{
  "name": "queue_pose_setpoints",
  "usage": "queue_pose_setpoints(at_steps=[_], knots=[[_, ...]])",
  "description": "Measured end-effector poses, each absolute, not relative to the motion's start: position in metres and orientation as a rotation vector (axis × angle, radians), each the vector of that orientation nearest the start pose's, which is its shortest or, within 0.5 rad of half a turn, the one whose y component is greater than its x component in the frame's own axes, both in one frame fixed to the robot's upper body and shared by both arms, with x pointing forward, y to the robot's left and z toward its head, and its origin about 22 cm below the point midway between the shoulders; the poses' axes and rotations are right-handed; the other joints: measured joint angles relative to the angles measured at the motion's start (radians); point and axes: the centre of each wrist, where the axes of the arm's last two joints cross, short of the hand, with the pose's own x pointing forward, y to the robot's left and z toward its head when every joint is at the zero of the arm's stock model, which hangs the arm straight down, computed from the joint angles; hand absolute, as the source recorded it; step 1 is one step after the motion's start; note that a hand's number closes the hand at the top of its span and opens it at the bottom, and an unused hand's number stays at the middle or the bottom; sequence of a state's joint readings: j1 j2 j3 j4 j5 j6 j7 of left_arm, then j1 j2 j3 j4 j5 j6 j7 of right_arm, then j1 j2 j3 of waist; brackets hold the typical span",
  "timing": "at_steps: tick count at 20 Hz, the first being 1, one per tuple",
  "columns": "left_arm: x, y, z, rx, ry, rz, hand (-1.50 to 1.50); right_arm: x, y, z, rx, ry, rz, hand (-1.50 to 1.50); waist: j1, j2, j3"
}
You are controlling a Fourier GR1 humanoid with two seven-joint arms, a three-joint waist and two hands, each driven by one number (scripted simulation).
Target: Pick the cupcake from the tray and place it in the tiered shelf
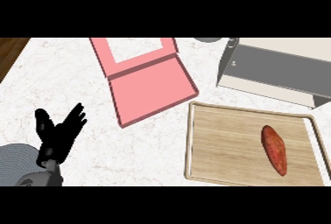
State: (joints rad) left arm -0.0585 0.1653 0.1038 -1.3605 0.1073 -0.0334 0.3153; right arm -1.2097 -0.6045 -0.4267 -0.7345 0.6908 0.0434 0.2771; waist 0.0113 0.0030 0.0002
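A wooden tray (213, 144) lies on the counter at the lower right. On it rests a reddish-orange sweet potato (274, 149), lying lengthwise; I see no cupcake anywhere. The pink tiered shelf (152, 85) stands at the upper middle, to the left of and beyond the tray. My left hand (59, 133) shows at the lower left, open with fingers up, well apart from the tray and the shelf. My right hand does not show in this view.
A grey and cream box-like appliance (278, 72) stands at the upper right, just beyond the tray. A dark round rim (208, 40) peeks in at the top edge. The counter's wooden edge (12, 50) is at the upper left.
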Motion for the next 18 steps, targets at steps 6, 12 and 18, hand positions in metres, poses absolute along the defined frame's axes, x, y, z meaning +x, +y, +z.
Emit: queue_pose_setpoints(at_steps=[6, 12, 18], knots=[[0.248, 0.291, -0.028, 0.093, -1.123, 0.041, 0.0, 0.426, -0.355, 0.32, -0.827, -1.62, 0.007, -1.5, 0.0, -0.002, 0.001], [0.249, 0.291, -0.025, 0.092, -1.12, 0.039, 0.0, 0.415, -0.377, 0.343, -0.76, -1.673, -0.219, -1.5, 0.002, -0.001, 0.0], [0.249, 0.291, -0.025, 0.087, -1.118, 0.041, 0.0, 0.39, -0.42, 0.356, -0.89, -1.651, -0.402, -1.5, -0.003, -0.001, 0.0]])
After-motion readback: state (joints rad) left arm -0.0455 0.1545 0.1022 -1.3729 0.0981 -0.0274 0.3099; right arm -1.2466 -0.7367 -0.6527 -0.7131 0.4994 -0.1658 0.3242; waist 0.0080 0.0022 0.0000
